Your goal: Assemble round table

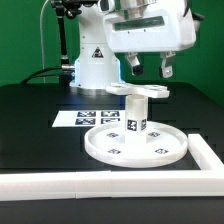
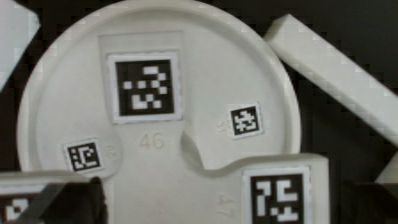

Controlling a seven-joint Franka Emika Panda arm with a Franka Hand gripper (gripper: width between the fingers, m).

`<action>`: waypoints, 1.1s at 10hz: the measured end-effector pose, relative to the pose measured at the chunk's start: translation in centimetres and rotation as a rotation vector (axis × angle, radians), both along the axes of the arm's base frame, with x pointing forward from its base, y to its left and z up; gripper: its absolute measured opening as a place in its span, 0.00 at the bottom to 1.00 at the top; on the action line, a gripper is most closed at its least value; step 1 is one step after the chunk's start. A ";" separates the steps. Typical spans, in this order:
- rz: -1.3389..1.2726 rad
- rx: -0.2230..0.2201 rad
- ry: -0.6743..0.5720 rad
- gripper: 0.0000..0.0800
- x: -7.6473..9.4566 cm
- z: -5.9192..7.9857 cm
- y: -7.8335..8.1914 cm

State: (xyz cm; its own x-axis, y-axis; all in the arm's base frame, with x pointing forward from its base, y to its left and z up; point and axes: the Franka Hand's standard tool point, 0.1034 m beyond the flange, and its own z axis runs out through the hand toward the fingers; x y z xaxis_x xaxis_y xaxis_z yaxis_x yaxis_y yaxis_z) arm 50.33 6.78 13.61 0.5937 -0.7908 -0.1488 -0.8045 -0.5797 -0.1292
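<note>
Fingers of the robot's two-finger gripper (image 1: 148,66) hang spread wide above the table, holding nothing; below them the short white cylindrical post (image 1: 134,113) stands upright at the centre of the large rimmed white plastic round disc (image 1: 112,148); the small white cross-shaped piece (image 1: 141,91) sits atop the post; the long white border rail (image 1: 60,183) runs just beside the disc.

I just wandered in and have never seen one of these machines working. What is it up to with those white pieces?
A robot arm is putting together a small white round table. The large round disc lies flat on the black table, and the short post stands upright on its middle with a flat white piece on top. The gripper hangs just above them with its jaws open, holding nothing. The marker board lies behind the disc, and a long white border rail runs along the front.
</note>
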 end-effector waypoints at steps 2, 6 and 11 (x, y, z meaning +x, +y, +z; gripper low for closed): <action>0.107 -0.005 -0.025 0.81 0.1 0.0 0.0; 0.481 -0.017 -0.099 0.81 0.1 0.2 0.0; 1.051 -0.011 -0.176 0.81 0.0 0.4 0.2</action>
State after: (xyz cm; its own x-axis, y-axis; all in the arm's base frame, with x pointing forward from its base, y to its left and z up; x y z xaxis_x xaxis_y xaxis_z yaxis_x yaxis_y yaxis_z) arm 50.31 6.97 13.98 0.9915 0.1298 0.0097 0.1294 -0.9741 -0.1857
